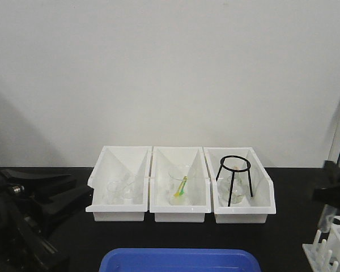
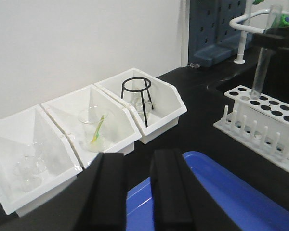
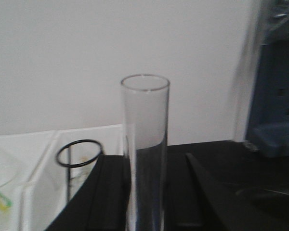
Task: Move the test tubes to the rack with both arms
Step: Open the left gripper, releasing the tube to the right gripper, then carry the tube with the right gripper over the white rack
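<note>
Clear glass catches the light as a test tube (image 2: 260, 57) hangs upright over the rack (image 2: 260, 115), its lower end at, or just above, a hole in the far row near the rack's left end; whether it has entered that hole cannot be told from these views. The right gripper (image 2: 272, 36) pinches the tube high on its length, black fingers pressed against both sides, with the open mouth standing above them in the right wrist view. The white rack sits on the black tabletop (image 2: 197, 120) at the right of the scene, pegs along its near side, and every other hole that shows looks empty, so this appears to be the first tube going in, or one of the first. By that reading the task is at an early stage: this tube has yet to be lowered and let go, and any others have yet to follow. The left gripper (image 2: 140, 192) hovers over the blue tray (image 2: 231, 192) at the front of the table with its fingers spread and nothing between them; no tubes can be made out in the part of the tray that shows. Behind the tray, three white bins (image 1: 179, 209) line the wall, one holding small glassware, the middle one a beaker (image 2: 94, 127) with a yellow-green item inside, the third a black wire tripod (image 2: 136, 91). None of these looks involved in the transfer.
</note>
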{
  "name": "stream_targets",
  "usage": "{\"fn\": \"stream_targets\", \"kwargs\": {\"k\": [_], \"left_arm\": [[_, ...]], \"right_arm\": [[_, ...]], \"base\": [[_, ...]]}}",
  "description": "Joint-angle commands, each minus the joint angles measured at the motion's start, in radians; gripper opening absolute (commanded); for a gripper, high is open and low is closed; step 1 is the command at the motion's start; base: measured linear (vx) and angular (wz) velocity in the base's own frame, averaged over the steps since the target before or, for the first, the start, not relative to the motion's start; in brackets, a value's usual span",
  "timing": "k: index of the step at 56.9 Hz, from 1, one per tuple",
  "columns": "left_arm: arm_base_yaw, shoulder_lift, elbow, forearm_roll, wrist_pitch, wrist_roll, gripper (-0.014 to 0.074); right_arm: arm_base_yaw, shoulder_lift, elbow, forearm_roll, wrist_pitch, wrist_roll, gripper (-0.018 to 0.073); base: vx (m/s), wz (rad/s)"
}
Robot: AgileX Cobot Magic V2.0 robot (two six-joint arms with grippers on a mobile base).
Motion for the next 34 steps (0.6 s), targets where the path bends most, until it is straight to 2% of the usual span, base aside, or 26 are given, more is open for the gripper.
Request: {"fn": "stream_targets", "kwargs": {"k": [1,8,13,25,34], "left_arm": [[0.002,-0.016,-0.030,0.025,-0.081,0.000,0.0251],[0.002,-0.016,-0.030,0.031,-0.070,0.000,0.0246],[0.002,-0.016,-0.030,0.033,-0.053,0.000,0.0246],[0.002,-0.016,-0.021,0.054,-0.042,-0.001,0.0246],[0.002,-0.016,0.028,0.057,-0.063,-0.003,0.0246]], "right_arm": [[-0.095,-0.025,-0.034,-0.015,-0.085,-0.005,-0.0007],[-0.194,-0.025,-0.034,-0.015,-0.083,-0.001,-0.0007],[-0.237,-0.024,-0.034,-0.015,-0.082,0.024,-0.0007],[-0.283,0.012,-0.034,-0.077,-0.103,0.061,-0.0007],[-0.287,0.059,-0.034,-0.108,-0.131,0.109,-0.0007]], "base": [[0.00,0.00],[0.00,0.00],[0.00,0.00],[0.00,0.00],[0.00,0.00]]}}
